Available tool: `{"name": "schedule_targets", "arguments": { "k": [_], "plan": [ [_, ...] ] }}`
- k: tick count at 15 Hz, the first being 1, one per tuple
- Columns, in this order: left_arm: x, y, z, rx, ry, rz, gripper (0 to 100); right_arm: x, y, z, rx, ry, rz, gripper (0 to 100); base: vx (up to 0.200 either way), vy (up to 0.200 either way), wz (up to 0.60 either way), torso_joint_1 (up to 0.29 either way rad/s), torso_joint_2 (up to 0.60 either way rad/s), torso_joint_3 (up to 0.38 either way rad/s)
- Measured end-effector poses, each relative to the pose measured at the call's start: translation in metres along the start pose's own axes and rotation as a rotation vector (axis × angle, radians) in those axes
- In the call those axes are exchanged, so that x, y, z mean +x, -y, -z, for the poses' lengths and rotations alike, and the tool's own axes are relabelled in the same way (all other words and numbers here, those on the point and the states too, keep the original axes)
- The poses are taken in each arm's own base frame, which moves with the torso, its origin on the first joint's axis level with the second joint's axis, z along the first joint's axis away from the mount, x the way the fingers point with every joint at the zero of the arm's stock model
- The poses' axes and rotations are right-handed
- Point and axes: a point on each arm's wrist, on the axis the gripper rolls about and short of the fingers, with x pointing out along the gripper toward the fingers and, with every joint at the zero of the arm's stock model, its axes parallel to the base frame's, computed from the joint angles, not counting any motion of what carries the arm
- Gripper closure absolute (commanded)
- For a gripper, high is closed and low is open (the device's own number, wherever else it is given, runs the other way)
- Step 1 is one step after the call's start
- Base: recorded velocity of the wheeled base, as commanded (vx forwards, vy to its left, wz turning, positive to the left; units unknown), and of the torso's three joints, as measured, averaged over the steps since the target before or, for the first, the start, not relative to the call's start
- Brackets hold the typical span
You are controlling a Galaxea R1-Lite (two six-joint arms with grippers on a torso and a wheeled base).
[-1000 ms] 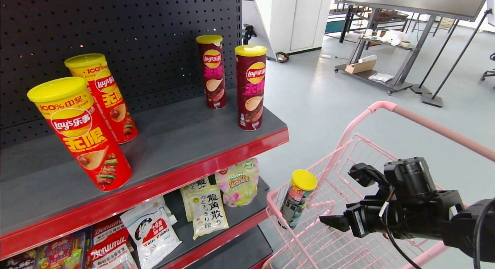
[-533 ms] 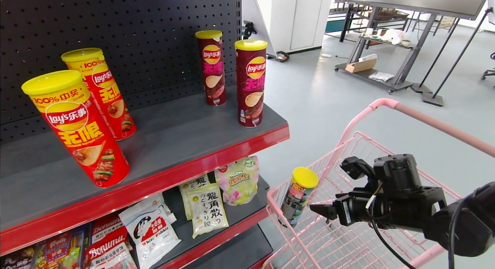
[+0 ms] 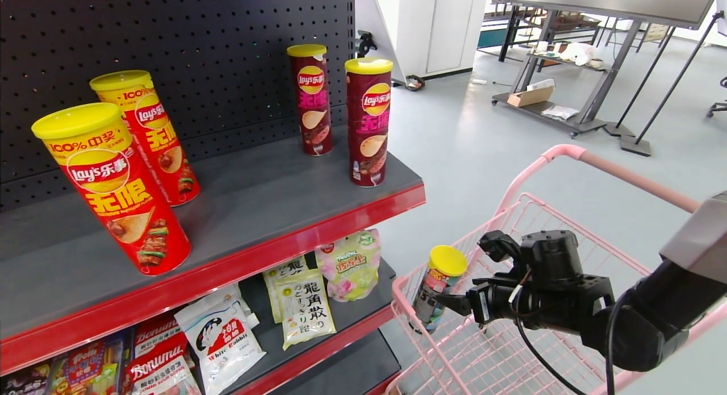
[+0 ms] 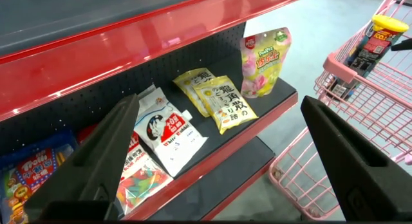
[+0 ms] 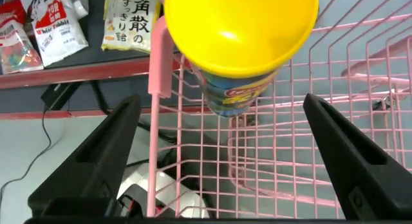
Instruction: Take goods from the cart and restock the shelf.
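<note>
Inside the pink cart (image 3: pixel 625 182), one yellow-lidded can (image 3: pixel 440 284) stands at a corner

A dark-labelled cylindrical snack tube with a yellow plastic lid (image 3: pixel 438 287) stands in the pink wire shopping cart (image 3: pixel 531 176), in the corner nearest the grey, red-edged metal shelf (image 3: pixel 272 202). Two red yellow-lidded tubes (image 3: pixel 113 190) and two maroon yellow-lidded tubes (image 3: pixel 368 122) stand upright on the shelf.

My right gripper (image 3: pixel 464 269) is matte black: wedge fingers (image 5: pixel 90 166), round motor housing, white label, looping black cable, grey shell on the forearm.
</note>
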Motion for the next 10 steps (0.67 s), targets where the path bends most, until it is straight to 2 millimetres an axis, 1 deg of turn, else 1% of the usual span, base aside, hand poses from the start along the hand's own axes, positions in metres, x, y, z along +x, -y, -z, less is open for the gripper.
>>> {"name": "schedule_targets", "arguments": {
  "k": [2,6,10],
  "plan": [
    [0.000,0.000,0.000,0.000,0.000,0.000,0,0.006,0.001,-0.002,0.003,0.036,0.000,0,0.000,0.000,0.00,0.000,0.00,0.000],
    [0.000,0.000,0.000,0.000,0.000,0.000,0,0.016,-0.001,0.000,-0.008,0.061,-0.012,0,0.000,0.000,0.00,0.000,0.00,0.000],
    [0.000,0.000,0.000,0.000,0.000,-0.001,0,0.032,0.000,-0.003,-0.016,0.097,0.024,0,0.000,0.000,0.00,0.000,0.00,0.000]
  ]
}}
